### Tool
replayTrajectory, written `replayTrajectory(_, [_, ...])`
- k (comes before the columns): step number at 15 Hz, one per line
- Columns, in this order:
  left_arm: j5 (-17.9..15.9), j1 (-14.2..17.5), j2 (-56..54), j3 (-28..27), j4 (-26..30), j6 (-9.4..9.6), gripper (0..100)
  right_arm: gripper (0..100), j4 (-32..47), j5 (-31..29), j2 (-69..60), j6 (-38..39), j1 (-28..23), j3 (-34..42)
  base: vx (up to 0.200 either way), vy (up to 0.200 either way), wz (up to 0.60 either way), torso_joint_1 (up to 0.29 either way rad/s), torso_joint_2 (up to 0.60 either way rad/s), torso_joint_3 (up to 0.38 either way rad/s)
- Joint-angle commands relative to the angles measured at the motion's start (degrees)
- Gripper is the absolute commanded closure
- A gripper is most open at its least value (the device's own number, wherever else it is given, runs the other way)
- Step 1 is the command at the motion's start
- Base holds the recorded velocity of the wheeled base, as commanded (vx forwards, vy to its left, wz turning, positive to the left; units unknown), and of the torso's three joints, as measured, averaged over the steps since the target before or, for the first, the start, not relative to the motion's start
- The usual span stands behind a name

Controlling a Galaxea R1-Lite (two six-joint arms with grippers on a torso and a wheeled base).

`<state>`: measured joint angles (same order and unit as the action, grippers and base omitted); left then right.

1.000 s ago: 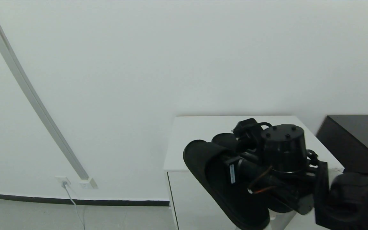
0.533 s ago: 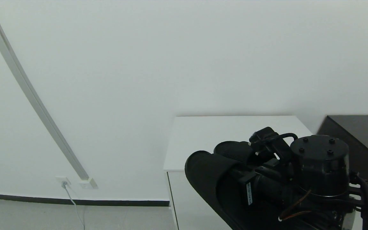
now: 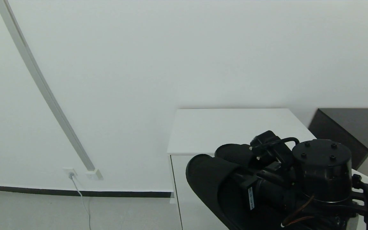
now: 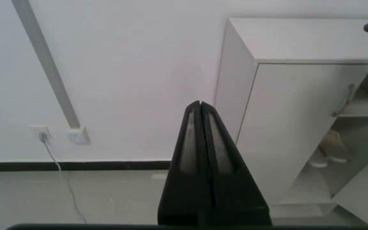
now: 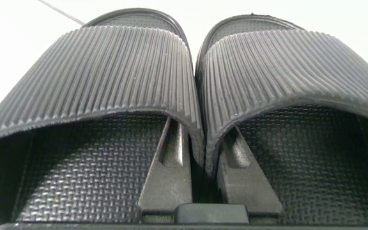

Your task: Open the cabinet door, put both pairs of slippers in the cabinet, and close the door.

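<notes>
One white cabinet point(image 3: 232, 127) stands against the wall. In the left wrist view its right side is open and shelves point(image 4: 363, 105) show, with a pale shape point(image 4: 329, 148) on one, possibly the other pair but too small to tell. Black slippers point(image 3: 209, 179) hang before the cabinet front, pinched side by side by the right claw point(image 5: 200, 172), one finger inside each. The left claw point(image 4: 200, 147) is pressed closed on nothing, off to the cabinet's left. Over the last second the right arm carried the pair level, back toward the robot, then the head camera shifted — the cabinet itself has not moved. Shelving looks next — the door still needs closing.
</notes>
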<state>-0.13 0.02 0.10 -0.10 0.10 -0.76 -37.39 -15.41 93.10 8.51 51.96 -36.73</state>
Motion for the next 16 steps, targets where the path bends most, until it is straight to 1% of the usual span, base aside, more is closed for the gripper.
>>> replayTrajectory(1, [0.05, 0.06, -0.01, 0.01, -0.01, -0.04, 100, 100, -0.05, 0.03, 0.24, 0.02, 0.07, 0.17, -0.2, 0.0, 0.0, 0.002, 0.0, -0.007])
replayTrajectory(16, [0.05, -0.02, -0.01, 0.01, -0.01, -0.04, 100, 100, -0.14, 0.2, 0.59, 0.02, -0.1, 0.96, 0.0, 0.0, 0.0, 0.0, 0.0, 0.0])
